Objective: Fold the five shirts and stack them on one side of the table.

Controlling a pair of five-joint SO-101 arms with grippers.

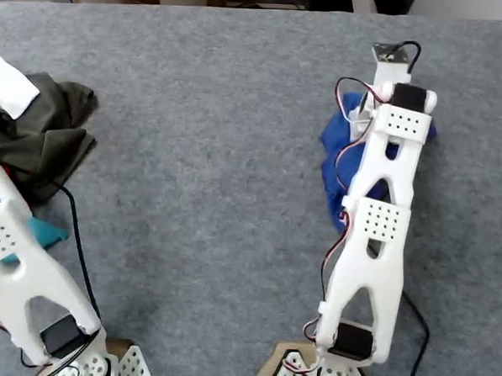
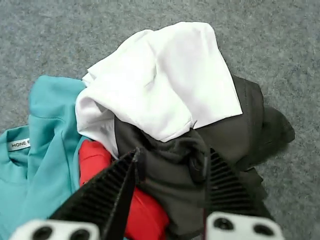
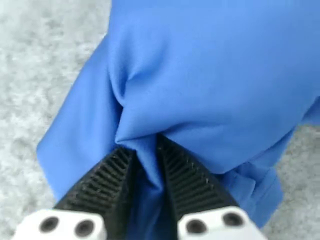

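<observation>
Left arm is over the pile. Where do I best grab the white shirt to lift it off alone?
Probably the free edge of the white shirt, where it overlaps the dark shirt just ahead of the open left gripper. It lies crumpled on top, so come from above and pinch that raised lip; going deeper would likely catch the dark shirt or red shirt too.

High camera looked straight down over the grey table (image 1: 204, 110). Left wrist camera sat close above the shirt pile (image 2: 165, 95), and the right wrist camera closer still on the blue shirt (image 3: 210, 75); overhead shared both.
</observation>
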